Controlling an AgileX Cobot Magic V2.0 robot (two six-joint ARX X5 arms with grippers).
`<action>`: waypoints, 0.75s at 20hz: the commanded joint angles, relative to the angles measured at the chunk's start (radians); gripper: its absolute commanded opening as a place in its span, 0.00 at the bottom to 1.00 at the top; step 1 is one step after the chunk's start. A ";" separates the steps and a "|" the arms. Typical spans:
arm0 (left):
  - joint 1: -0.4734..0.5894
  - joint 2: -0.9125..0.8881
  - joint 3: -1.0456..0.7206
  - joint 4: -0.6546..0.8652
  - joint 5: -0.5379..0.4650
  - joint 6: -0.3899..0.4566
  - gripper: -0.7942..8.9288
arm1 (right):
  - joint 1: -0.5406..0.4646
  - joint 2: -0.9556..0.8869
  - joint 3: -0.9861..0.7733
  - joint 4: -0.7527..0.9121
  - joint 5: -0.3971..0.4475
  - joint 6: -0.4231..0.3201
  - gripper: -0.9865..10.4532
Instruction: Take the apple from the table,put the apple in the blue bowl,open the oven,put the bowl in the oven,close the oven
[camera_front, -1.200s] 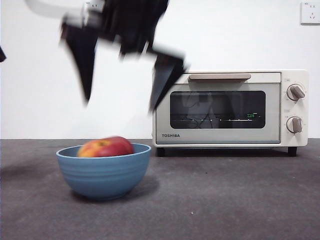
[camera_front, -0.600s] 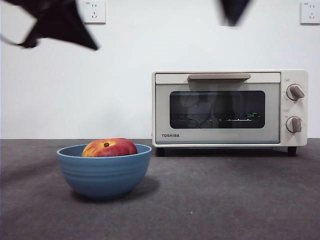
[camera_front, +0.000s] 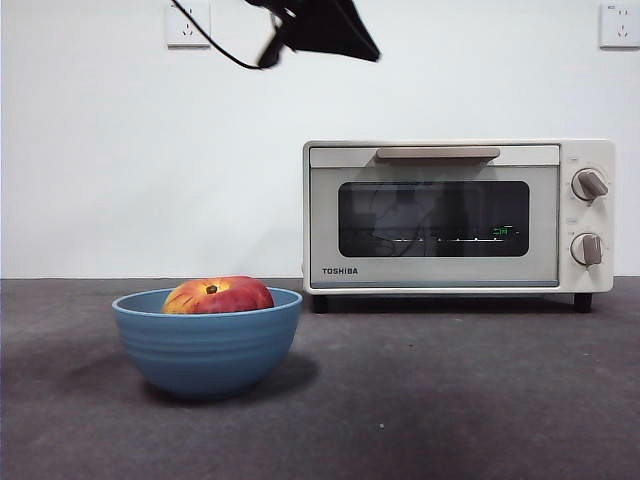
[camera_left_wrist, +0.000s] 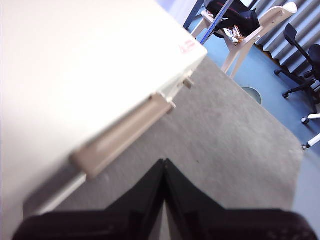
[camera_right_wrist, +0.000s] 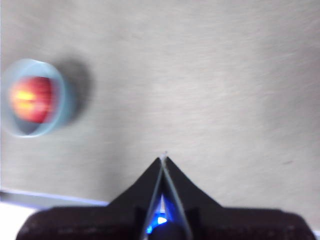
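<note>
Front view: the apple (camera_front: 218, 296) sits inside the blue bowl (camera_front: 206, 345) at lower left on the counter (camera_front: 450, 400); the oven (camera_front: 458, 216) is shut at right.

Left wrist view: the left gripper (camera_left_wrist: 164, 167), fingers pressed together and empty, hangs well above the oven's handle (camera_left_wrist: 122, 135), a gap clear from the front. Closed fingers could slip off that handle.

Right wrist view: the right gripper (camera_right_wrist: 163, 162), fingers also closed and empty, sits well apart from the bowl.

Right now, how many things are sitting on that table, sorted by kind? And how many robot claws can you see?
Fruit: 1, the apple
Bowls: 1, the blue bowl holding it
Ovens: 1, the oven, door closed
Grippers: 2, the left gripper above the oven's handle, the right gripper high over the table; both shut and empty
Total: 5
</note>
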 joint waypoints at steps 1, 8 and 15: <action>-0.020 0.091 0.074 0.019 -0.047 0.064 0.08 | -0.007 -0.094 -0.032 -0.005 -0.030 0.056 0.08; -0.054 0.248 0.110 0.095 -0.165 0.098 0.08 | -0.007 -0.238 -0.037 -0.066 -0.060 0.118 0.08; -0.063 0.288 0.110 -0.008 -0.187 0.085 0.08 | -0.007 -0.246 -0.037 -0.055 -0.055 0.124 0.08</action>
